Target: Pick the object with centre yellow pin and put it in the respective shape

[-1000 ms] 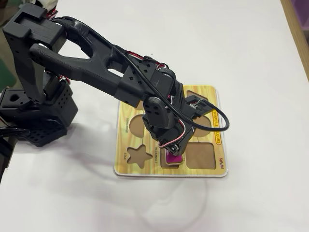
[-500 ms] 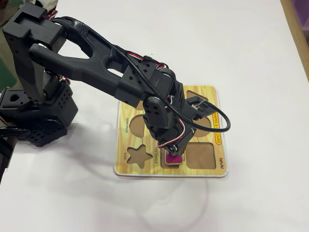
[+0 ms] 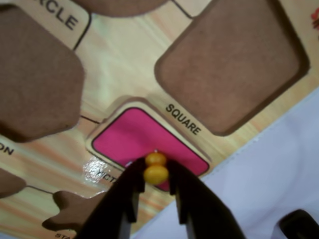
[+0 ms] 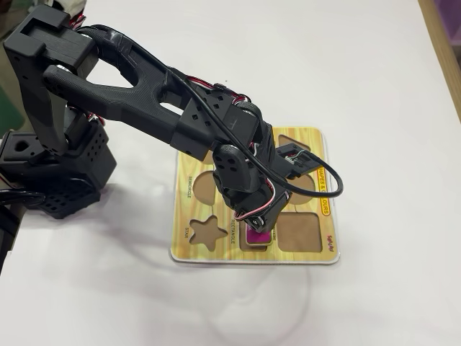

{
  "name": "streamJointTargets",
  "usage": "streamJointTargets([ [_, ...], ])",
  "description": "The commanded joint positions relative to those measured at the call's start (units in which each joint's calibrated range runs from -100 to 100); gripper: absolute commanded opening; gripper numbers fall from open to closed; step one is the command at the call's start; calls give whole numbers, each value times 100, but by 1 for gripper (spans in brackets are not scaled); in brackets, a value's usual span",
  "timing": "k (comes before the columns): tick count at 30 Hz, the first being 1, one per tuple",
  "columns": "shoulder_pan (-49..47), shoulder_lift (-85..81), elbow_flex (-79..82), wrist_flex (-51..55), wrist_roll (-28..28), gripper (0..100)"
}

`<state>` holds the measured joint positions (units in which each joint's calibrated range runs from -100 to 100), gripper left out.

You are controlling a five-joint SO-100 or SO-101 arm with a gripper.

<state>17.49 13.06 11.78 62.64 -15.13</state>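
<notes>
gripper pinches the pink piece's yellow knob — beside the cutout labelled "square".

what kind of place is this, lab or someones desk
Probably a hobby or lab tabletop, hard to say which: a plain white table, a black arm base at its edge, and one yellow wood-grain shape board with a magenta-pink rectangular piece held by the gripper.

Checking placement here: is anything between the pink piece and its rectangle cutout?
Nothing visible. In the wrist view the pink piece is held over its rectangle cutout on the board, beside the empty square cutout. The gripper has its jaws at the yellow knob.
</notes>
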Motion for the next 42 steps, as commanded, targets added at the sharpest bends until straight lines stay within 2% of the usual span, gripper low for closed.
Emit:
streamJointTargets([
  [1,135,-51,-27,-58,17,1],
  [8,272,-51,-27,-58,185,1],
  [42,57,-51,-36,-58,138,1],
])
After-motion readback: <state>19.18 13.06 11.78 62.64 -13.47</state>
